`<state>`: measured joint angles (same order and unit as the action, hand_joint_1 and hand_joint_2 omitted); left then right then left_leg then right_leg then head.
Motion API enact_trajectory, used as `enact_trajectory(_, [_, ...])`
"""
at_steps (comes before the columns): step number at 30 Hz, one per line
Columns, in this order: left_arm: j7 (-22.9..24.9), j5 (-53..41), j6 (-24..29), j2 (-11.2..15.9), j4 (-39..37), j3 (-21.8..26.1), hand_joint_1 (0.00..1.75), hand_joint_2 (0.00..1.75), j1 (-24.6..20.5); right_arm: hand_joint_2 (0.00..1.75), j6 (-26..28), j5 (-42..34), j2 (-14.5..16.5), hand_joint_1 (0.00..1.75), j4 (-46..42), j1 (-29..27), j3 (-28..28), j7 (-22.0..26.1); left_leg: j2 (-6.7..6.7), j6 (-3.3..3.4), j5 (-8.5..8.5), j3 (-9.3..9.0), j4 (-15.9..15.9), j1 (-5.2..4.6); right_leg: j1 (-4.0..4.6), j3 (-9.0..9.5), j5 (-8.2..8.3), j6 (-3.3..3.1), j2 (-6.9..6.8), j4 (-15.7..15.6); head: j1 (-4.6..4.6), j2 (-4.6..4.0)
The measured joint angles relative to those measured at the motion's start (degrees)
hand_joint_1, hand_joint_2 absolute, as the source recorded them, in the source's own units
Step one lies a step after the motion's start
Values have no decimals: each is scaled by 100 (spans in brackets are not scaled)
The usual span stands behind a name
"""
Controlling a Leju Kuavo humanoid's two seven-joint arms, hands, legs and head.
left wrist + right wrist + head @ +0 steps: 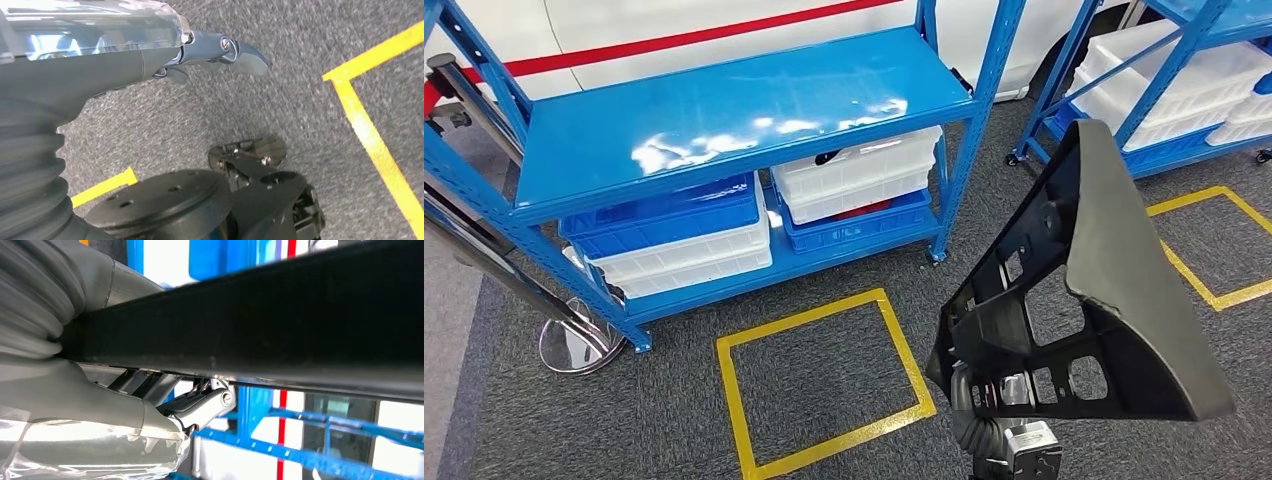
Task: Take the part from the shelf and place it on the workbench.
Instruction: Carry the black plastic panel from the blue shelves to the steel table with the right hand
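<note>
black part (1114, 280) held up in right hand (150, 395), off the blue shelf (734, 110), above grey carpet (574, 420); fingers (200, 407) closed round its edge in right wrist view. left hand (150, 55) hanging over carpet, holding nothing, fingers (240, 52) stretched out. yellow tape square (824, 385) on floor before shelf; blue and white bins (674, 235) on lower tier.
</note>
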<state>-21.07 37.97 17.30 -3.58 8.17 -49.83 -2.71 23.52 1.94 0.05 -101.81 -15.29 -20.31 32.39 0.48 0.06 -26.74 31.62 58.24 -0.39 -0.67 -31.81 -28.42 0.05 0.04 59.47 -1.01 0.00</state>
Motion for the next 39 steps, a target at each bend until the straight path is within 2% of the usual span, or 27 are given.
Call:
enact_trajectory(2, [37, -17, -4, 1, 0, -7, 0, 175, 0, 175, -32, -80, 21, 175, 4, 0, 53, -3, -3, -65, -51, 41, 54, 11, -10, -25, 47, -82, -7, -26, -2, 0])
enact_trajectory(3, [52, -21, -5, 2, 0, -12, 0, 175, 0, 175, -62, -132, 43, 175, 9, 1, 91, -2, -6, -97, -170, 102, 197, 20, -20, -41, 72, -122, -13, -42, -3, 0])
enact_trajectory(6, [69, -26, 5, 2, 0, -46, 0, 175, 1, 175, -200, -263, 116, 175, 47, -10, 234, 14, -11, -175, -777, 506, 1211, 54, -19, -124, 132, -178, 1, -48, -6, 0])
enact_trajectory(7, [65, -24, 13, 2, 0, -61, 0, 175, 2, 175, -253, -294, 138, 175, 68, -18, 292, 17, -11, -185, -892, 610, 1503, 60, -13, -155, 150, -177, 21, -44, -5, 0])
enact_trajectory(8, [55, -20, 21, 2, 0, -74, 0, 175, 3, 175, -308, -321, 163, 175, 91, -27, 355, 20, -13, -182, -891, 616, 1594, 61, -10, -181, 168, -172, 49, -39, -6, 0])
enact_trajectory(9, [45, -16, 29, 3, 0, -85, 0, 175, 4, 175, -359, -343, 188, 175, 113, -38, 417, 21, -20, -168, -783, 510, 1458, 61, -8, -199, 184, -163, 88, -35, -6, 0])
enact_trajectory(10, [35, -13, 34, 4, 0, -94, 0, 175, 5, 175, -402, -357, 217, 175, 135, -46, 473, 24, -58, -141, -596, 301, 1110, 59, -5, -209, 199, -152, 135, -33, -6, 0])
enact_trajectory(12, [20, -12, 38, 20, -4, -105, 0, 175, 9, 175, -468, -376, 274, 175, 170, -52, 565, 33, -287, -55, -302, -140, 291, 52, -5, -228, 234, -122, 226, -27, -3, 0])
enact_trajectory(14, [-1, -11, 38, 38, -9, -116, 0, 175, 10, 175, -503, -385, 326, 175, 202, -53, 631, 43, -447, 9, -243, -317, -90, 32, -25, -270, 283, -60, 318, -27, -4, 0])
enact_trajectory(16, [-21, -8, 31, 38, -10, -130, 0, 175, 4, 175, -516, -386, 372, 175, 226, -66, 681, 48, -370, 43, -212, -325, -155, 26, -43, -305, 336, 30, 420, -44, -4, 0])
enact_trajectory(18, [-29, 4, 19, 29, -10, -137, 0, 175, -1, 175, -516, -380, 401, 175, 243, -76, 728, 54, -241, 88, -132, -349, -247, 50, -32, -380, 250, 87, 356, 73, 8, 0])
enact_trajectory(19, [-31, 14, 15, 26, -10, -138, 0, 175, 1, 175, -516, -375, 408, 175, 249, -74, 748, 57, -169, 109, -95, -354, -288, 65, -22, -479, 105, 104, 267, 280, 17, 0])
enact_trajectory(21, [-32, 33, 6, 27, -11, -138, 0, 175, 11, 175, -511, -363, 415, 175, 267, -71, 783, 61, -25, 135, -72, -327, -287, 52, -26, -798, -293, 133, 95, 993, 32, 0])
enact_trajectory(22, [-32, 42, -2, 28, -11, -138, 0, 175, 16, 175, -506, -356, 416, 175, 280, -75, 800, 61, 46, 136, -72, -309, -276, 45, -33, -933, -418, 151, 62, 1316, 33, 0])
enact_trajectory(23, [-31, 47, -13, 28, -11, -138, 0, 175, 17, 175, -499, -348, 419, 175, 292, -80, 818, 61, 115, 135, -75, -297, -263, 41, -40, -992, -446, 165, 42, 1484, 33, 0])
enact_trajectory(24, [-30, 50, -26, 28, -11, -139, 0, 175, 14, 175, -491, -340, 422, 175, 302, -83, 835, 61, 178, 130, -83, -290, -247, 39, -47, -937, -366, 173, 22, 1430, 33, 0])
enact_trajectory(25, [-31, 50, -39, 25, -11, -139, 0, 175, 9, 175, -485, -333, 429, 175, 307, -83, 854, 61, 238, 118, -98, -289, -227, 40, -52, -765, -201, 174, -21, 1146, 33, 0])
enact_trajectory(26, [-30, 50, -48, 22, -11, -140, 0, 175, 4, 175, -480, -325, 437, 175, 308, -80, 872, 61, 293, 98, -121, -290, -201, 38, -51, -537, -44, 164, -129, 737, 34, 0])
enact_trajectory(28, [-30, 50, -56, 16, -11, -141, 0, 175, -3, 175, -478, -316, 458, 175, 313, -73, 898, 61, 388, 40, -174, -287, -140, 9, -18, -202, 135, 91, -345, 110, 29, 0])
enact_trajectory(29, [-29, 50, -57, 16, -11, -142, 0, 175, -7, 175, -476, -313, 468, 175, 315, -72, 907, 61, 431, 14, -192, -288, -121, -6, 4, -155, 138, 47, -398, -5, 25, 0])
enact_trajectory(31, [-24, 51, -62, 17, -11, -143, 0, 175, -17, 175, -471, -304, 488, 175, 317, -76, 924, 61, 526, -35, -204, -298, -116, -14, 22, -182, 149, -35, -298, -14, 19, 0])
enact_trajectory(32, [-20, 52, -67, 17, -11, -143, 0, 175, -26, 175, -467, -294, 498, 175, 317, -78, 936, 61, 521, -68, -239, -299, -97, -3, 17, -190, 166, -71, -244, -32, 19, 0])
enact_trajectory(33, [-17, 52, -72, 17, -11, -143, 0, 175, -32, 175, -464, -278, 510, 175, 317, -74, 947, 61, 448, -102, -328, -268, -6, 9, 5, -198, 187, -111, -187, -52, 17, 0])
enact_trajectory(35, [-10, 54, -89, 17, -11, -145, 0, 175, -34, 175, -462, -240, 545, 175, 318, -67, 958, 61, 192, -159, -675, -58, 512, 43, -15, -216, 227, -171, -77, -84, 11, 0])
enact_trajectory(37, [13, 55, -119, 17, -11, -149, 0, 175, -24, 175, -463, -212, 577, 175, 326, -64, 962, 59, 41, -181, -1015, 280, 1282, 59, -9, -239, 245, -196, 48, -82, 9, 0])
enact_trajectory(38, [28, 55, -138, 17, -11, -154, 0, 175, -18, 175, -463, -203, 587, 175, 334, -65, 964, 56, 19, -184, -1054, 385, 1508, 62, -6, -243, 249, -199, 122, -77, 9, 0])
enact_trajectory(39, [42, 56, -153, 16, -11, -161, 0, 175, -14, 175, -463, -198, 595, 175, 342, -66, 966, 53, 6, -180, -973, 397, 1519, 62, -4, -241, 251, -199, 200, -71, 9, 0])
